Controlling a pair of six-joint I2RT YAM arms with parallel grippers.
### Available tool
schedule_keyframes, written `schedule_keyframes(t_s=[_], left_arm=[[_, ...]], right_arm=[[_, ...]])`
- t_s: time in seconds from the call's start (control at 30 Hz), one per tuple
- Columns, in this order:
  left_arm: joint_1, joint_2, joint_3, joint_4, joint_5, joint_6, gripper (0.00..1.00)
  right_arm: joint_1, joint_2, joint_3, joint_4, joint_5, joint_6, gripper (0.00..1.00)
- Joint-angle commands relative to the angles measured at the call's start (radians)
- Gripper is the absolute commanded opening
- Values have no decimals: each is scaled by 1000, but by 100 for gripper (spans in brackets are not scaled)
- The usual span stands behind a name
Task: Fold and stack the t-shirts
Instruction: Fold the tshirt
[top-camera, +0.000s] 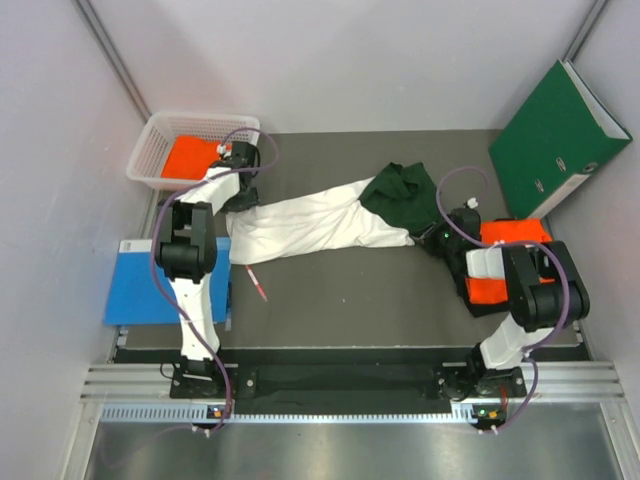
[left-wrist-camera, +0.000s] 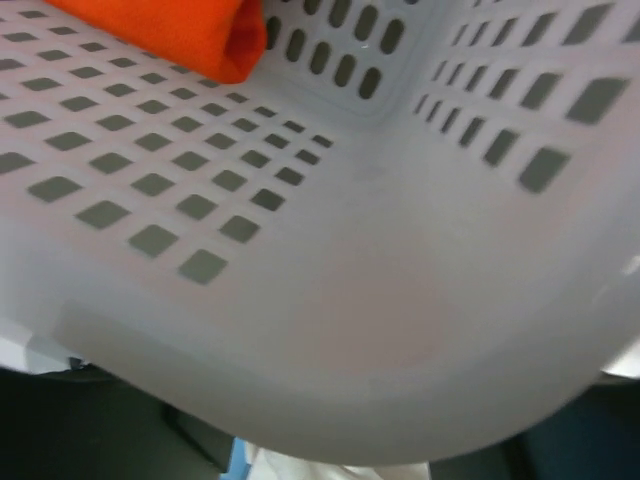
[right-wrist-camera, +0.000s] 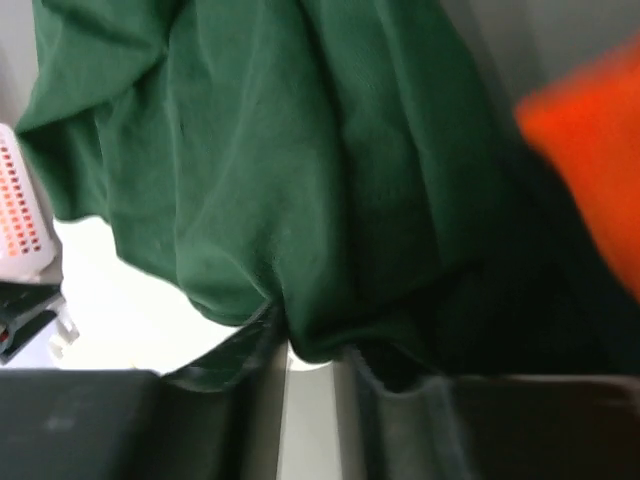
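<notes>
The white t-shirt (top-camera: 310, 222) lies stretched across the dark mat, its dark green sleeve (top-camera: 400, 195) bunched at the right end. My left gripper (top-camera: 240, 203) sits at the shirt's upper left corner, beside the basket, with the cloth drawn up to it. In the left wrist view the basket's rim hides its fingers and a strip of white cloth (left-wrist-camera: 320, 467) shows below. My right gripper (top-camera: 428, 236) (right-wrist-camera: 310, 350) pinches the green sleeve (right-wrist-camera: 280, 150) at its fingertips. One orange shirt (top-camera: 190, 157) (left-wrist-camera: 170, 30) lies in the basket. Other orange shirts (top-camera: 490, 290) lie under my right arm. A black shirt shows under them.
The white basket (top-camera: 150, 150) (left-wrist-camera: 330, 320) stands at the back left. A green binder (top-camera: 555, 135) leans at the back right. A blue book (top-camera: 140, 290) lies left of the mat. A thin red pen (top-camera: 258, 284) lies on the mat below the shirt.
</notes>
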Motion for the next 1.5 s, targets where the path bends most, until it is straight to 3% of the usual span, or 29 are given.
schedule_keyframes(t_s=[0.0, 0.23, 0.3, 0.33, 0.37, 0.43, 0.8, 0.93, 1.03, 1.07, 1.13, 1.17, 1.23, 1.27, 1.4, 1.47], left_arm=[[-9, 29, 60, -31, -30, 14, 60], [-27, -3, 4, -31, -62, 11, 56], [-28, -28, -15, -29, -65, 5, 64], [-30, -35, -30, -31, -67, 2, 73], [-30, -44, -38, -28, -68, -4, 90], [-30, -75, -56, -28, -72, -7, 99], [-32, -184, -56, -60, -85, 7, 99], [-36, -227, -73, -75, -62, 2, 99], [-45, -273, -101, -74, -21, -5, 99], [-50, -282, -107, -74, -19, -9, 99], [-61, -316, -131, -75, -16, -16, 99], [-65, -325, -141, -74, -13, -21, 99], [-76, -359, -170, -71, -3, -27, 99], [-79, -368, -180, -68, 0, -35, 99], [-101, -433, -254, -46, 22, -45, 99], [-104, -457, -277, -36, 31, -51, 99]], right_arm=[[2, 54, 114, 52, 57, -56, 16], [-6, 134, 308, -22, 78, -164, 15], [-8, 178, 358, -40, 72, -199, 15], [-8, 197, 414, -49, 68, -213, 15], [-9, 238, 445, -72, 65, -225, 15], [-12, 289, 549, -98, 48, -256, 15], [-69, 591, 945, -244, 19, -326, 18], [-87, 697, 1166, -310, 5, -385, 21], [-101, 731, 1269, -387, 8, -380, 36], [-106, 720, 1277, -397, -12, -382, 49], [-104, 679, 1236, -410, -23, -392, 63], [-97, 618, 1202, -402, -34, -408, 78], [-86, 532, 1043, -370, -35, -421, 95], [-77, 430, 977, -323, -38, -417, 100], [-55, 173, 559, -163, -109, -324, 100], [-26, 64, 458, -128, -152, -264, 100]])
